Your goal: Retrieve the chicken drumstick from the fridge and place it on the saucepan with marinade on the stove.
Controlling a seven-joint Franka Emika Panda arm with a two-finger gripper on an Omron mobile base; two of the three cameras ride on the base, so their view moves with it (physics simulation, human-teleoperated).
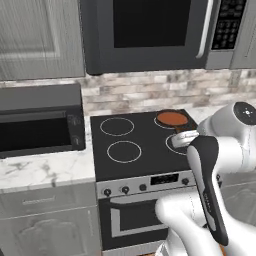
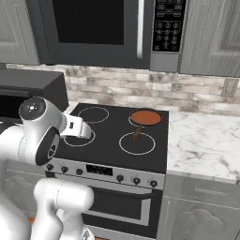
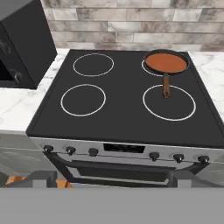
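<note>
Hand view: hand (image 3: 109, 178) fingers apart, facing the stove (image 3: 127, 109) with the saucepan (image 3: 166, 62) on its back-right burner.

Robot arm (image 1: 220, 150): glossy white moulded shell made of rounded, bulbous segments, with smooth seamless surfaces and soft grey shading.

Joint cap (image 2: 33, 107): flat circular disc, dark grey to black, with a few small pale marks on its face; a matching cap (image 1: 245, 112) sits on the rounded upper housing in the left base view.

Link inlay (image 1: 207, 187): long black strip with rounded ends, running along one white link, wider at the top and narrowing below.

Joint recess (image 2: 50, 146): dark oval band set between two white segments.

Lower segment (image 2: 63, 199): thick white cylinder with rounded ends.

Claw finger tips (image 3: 41, 177): small, dark grey, blocky.
</note>
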